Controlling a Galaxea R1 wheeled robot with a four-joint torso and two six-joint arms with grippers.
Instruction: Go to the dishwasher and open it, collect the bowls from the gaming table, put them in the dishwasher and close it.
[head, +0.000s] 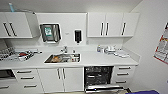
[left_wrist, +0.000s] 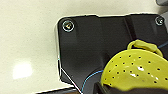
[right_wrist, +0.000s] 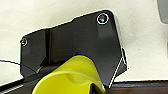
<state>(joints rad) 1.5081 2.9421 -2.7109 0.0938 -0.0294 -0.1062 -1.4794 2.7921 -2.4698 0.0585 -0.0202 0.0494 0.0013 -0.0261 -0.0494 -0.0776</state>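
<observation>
Kitchenette seen from the front. A white counter runs wall to wall, with a steel sink set into it and a tap behind. A dish rack stands at the counter's left end; small items cluster at its right. Under the counter, right of the sink, the dishwasher stands open, door lowered, dark racks exposed. White drawers flank it on the right. Wall cabinets hang above; a towel dispenser and a black soap dispenser are fixed between them. A poster hangs on the right wall.
</observation>
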